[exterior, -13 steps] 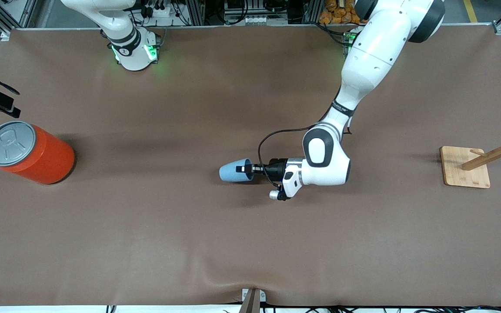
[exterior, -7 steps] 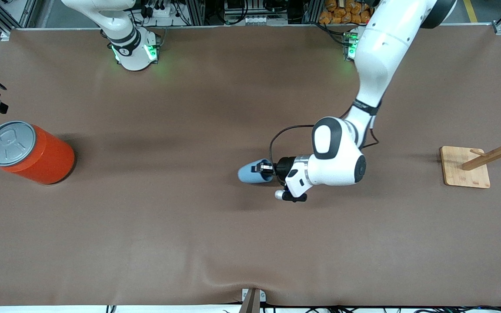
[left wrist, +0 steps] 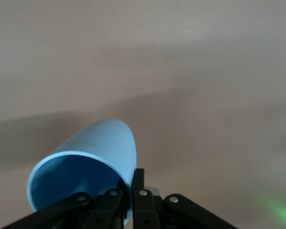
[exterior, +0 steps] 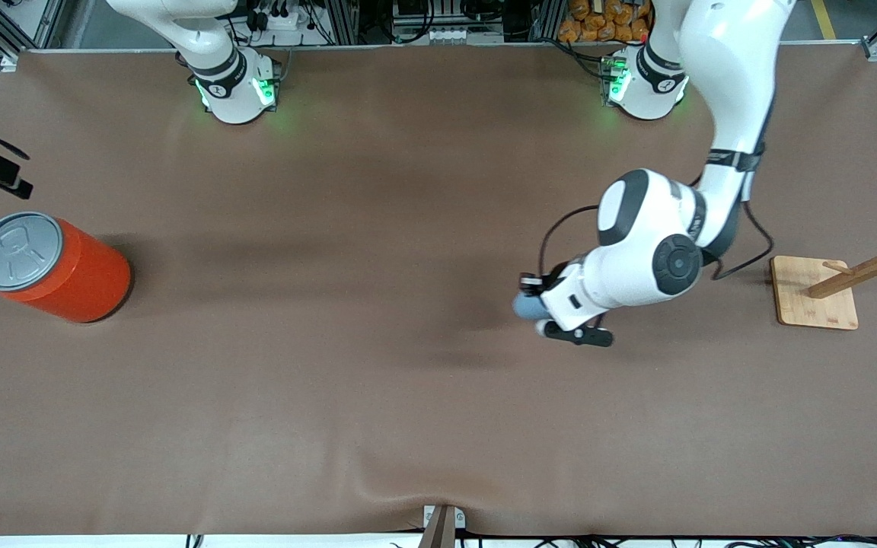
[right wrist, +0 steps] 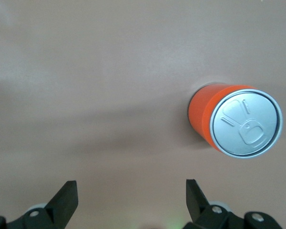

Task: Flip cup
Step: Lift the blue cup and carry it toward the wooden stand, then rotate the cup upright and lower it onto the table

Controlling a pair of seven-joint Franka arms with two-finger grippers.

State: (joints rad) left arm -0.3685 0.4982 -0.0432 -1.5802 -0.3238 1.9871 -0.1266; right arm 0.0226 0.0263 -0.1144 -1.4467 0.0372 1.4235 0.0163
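Left wrist view shows the cup (left wrist: 93, 160) pinched at its rim by the left gripper (left wrist: 128, 193): one finger (left wrist: 142, 198) lies on the light-blue outer wall, the other inside the mouth, the two pressed together on the thin wall. The cup's mouth faces the camera and its darker blue inside holds nothing that can be seen; its closed end points away from the gripper, toward the brown table (left wrist: 205, 71) below.

From the front view, the left gripper (exterior: 534, 297) is up over the table's middle stretch, toward the left arm's end, and only a sliver of the cup (exterior: 524, 306) peeks out from under the wrist. A wooden rack (exterior: 842, 285) stands on the table well apart from the gripper, closer to the left arm's end.

The right gripper (right wrist: 131, 200) waits with its fingers spread wide, holding nothing, over the right arm's end of the table. Below it stands an orange can (right wrist: 231, 121), upright, its grey pull-tab lid closed.
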